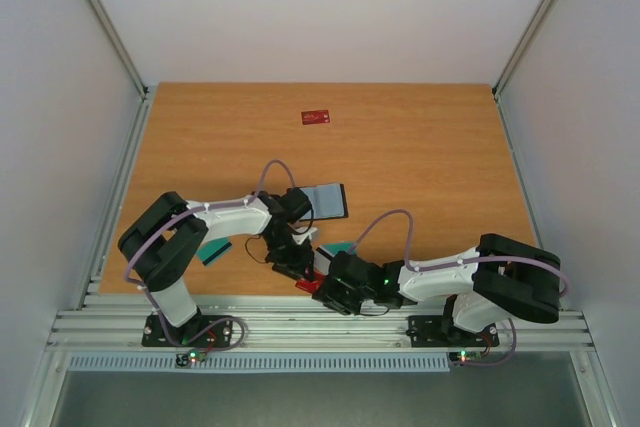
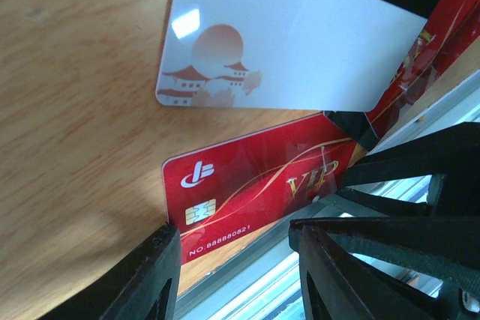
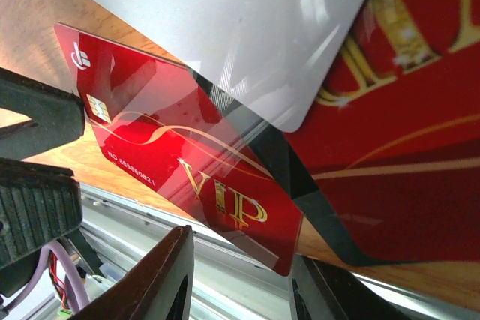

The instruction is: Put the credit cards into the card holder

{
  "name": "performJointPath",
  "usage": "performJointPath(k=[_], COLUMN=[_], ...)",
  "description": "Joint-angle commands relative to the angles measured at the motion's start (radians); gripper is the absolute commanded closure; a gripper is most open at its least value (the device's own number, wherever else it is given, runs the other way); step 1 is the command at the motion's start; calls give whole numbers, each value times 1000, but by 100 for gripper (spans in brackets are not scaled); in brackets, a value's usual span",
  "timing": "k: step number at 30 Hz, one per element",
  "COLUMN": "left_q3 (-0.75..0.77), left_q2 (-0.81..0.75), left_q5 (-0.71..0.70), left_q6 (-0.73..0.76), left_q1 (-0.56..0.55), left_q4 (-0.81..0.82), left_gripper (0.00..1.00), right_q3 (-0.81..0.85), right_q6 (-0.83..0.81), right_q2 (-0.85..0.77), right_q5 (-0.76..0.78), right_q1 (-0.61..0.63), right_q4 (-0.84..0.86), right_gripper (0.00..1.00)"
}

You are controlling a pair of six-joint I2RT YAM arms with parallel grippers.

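A red VIP credit card (image 2: 247, 192) lies at the table's front edge (image 1: 250, 292), partly over the metal rail, with a white credit card (image 2: 292, 43) printed with a pagoda just behind it. My left gripper (image 2: 236, 275) is open; its left finger (image 2: 142, 282) stands at the card's near corner. My right gripper (image 3: 236, 290) is open too, facing the same red card (image 3: 187, 162) from the other end. In the top view both grippers, left (image 1: 293, 267) and right (image 1: 322, 285), meet over it. The card holder (image 1: 327, 200) lies open behind them.
Another red card (image 1: 316, 116) lies far back. Two teal cards (image 1: 212, 252) (image 1: 338, 247) rest near the arms. A second red surface with gold lettering and a black edge (image 3: 420, 110) fills the right of the right wrist view. The metal rail (image 1: 300, 327) runs below the table edge.
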Motion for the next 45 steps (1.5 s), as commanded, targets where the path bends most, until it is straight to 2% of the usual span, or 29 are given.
performJointPath(k=[1,26,45], left_q3=[-25,-53,-36], left_q2=[6,-1,-37], left_q5=[38,40,-51], left_q6=[19,33,14], left_q1=[-8,-10,-9], left_q4=[17,1,-63], left_gripper=[55,56,57], right_q3=[-1,66,145], right_q6=[0,-38,-74], right_q2=[-5,-6,19], right_q5=[108,96,48], right_q1=[-1,-1,-1], right_q4=[26,-44,-84], right_gripper=[64,79,88])
